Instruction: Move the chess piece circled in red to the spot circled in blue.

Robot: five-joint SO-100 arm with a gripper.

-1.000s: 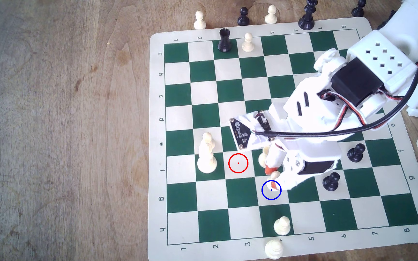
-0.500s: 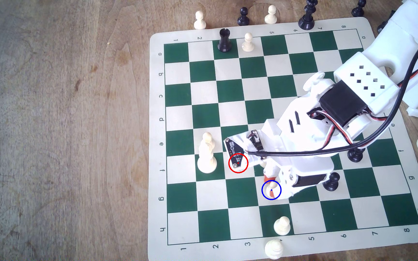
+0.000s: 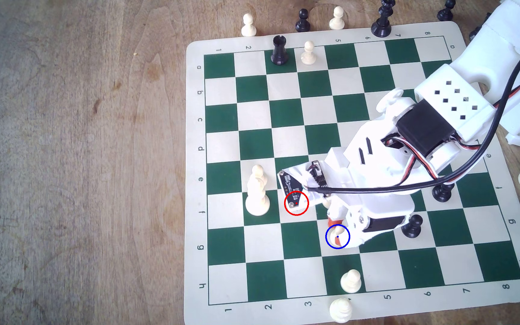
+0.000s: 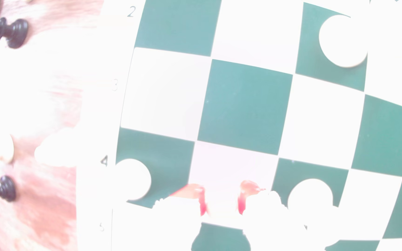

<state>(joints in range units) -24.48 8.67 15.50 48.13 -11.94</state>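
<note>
I've stopped descending; gripper (image 3: 336,232) clamps the pawn (image 3: 339,232) inside the blue ring (image 3: 337,248), ready for release.

A brown wooden tabletop with swirling grain and darker knots (image 3: 80,156) fills the exterior view's left; a pale strip runs along its far upper-left corner; daylight falls bright and even, with soft shadows; in the wrist view the same wood (image 4: 38,205) appears washed out, pinkish and overexposed to near white.
</note>
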